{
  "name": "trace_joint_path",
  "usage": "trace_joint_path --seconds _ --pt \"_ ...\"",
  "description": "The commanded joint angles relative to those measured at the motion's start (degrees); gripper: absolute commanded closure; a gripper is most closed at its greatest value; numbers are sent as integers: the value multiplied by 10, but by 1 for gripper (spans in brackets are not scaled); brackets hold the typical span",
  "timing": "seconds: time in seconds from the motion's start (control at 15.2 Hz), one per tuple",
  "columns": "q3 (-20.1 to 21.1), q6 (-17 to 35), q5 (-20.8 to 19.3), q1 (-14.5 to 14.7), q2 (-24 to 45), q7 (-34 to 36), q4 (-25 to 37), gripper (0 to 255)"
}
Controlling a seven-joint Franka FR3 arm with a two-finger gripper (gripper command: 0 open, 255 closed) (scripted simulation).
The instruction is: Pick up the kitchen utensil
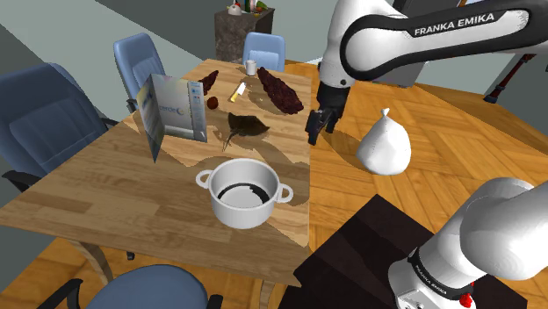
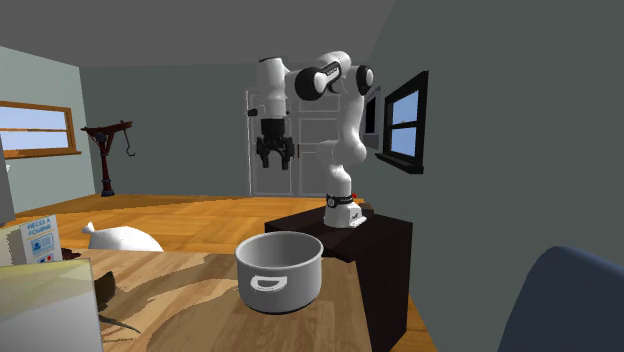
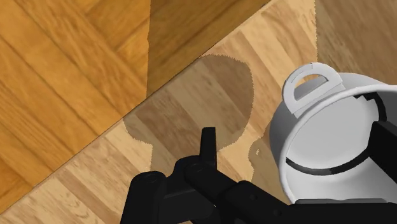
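Note:
A white two-handled pot (image 1: 243, 195) stands upright on the wooden table (image 1: 105, 184), close to the edge facing the stand; its inside looks dark at the bottom. My gripper (image 1: 321, 125) hangs in the air near that table edge, higher than the pot and over the table. It is open with nothing between its fingers. In the second exterior view the gripper (image 2: 276, 162) hovers well above and behind the pot (image 2: 280, 270). In the wrist view the pot (image 3: 331, 153) lies below the open gripper (image 3: 296, 137), toward the right finger, one handle facing the table edge.
A blue-and-white carton (image 1: 174, 109) stands behind the pot, with dark scraps (image 1: 279, 89), a small cup (image 1: 251, 68) and a yellow item (image 1: 236, 91) farther back. Blue chairs (image 1: 44, 123) ring the table. A white sack (image 1: 384, 145) lies on the floor beside the dark stand (image 1: 369, 255).

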Motion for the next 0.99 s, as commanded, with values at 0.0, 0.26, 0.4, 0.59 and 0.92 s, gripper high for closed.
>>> trace_joint_path --seconds 0.0,0.26,0.4,0.59,0.92 --pt "6 35 0 1 37 6 4 0" --pt "17 99 -4 4 119 22 25 0" --pt "22 128 -8 5 162 30 39 0" --pt "28 166 -17 8 227 44 68 0" --pt "32 216 -38 17 337 67 130 0"
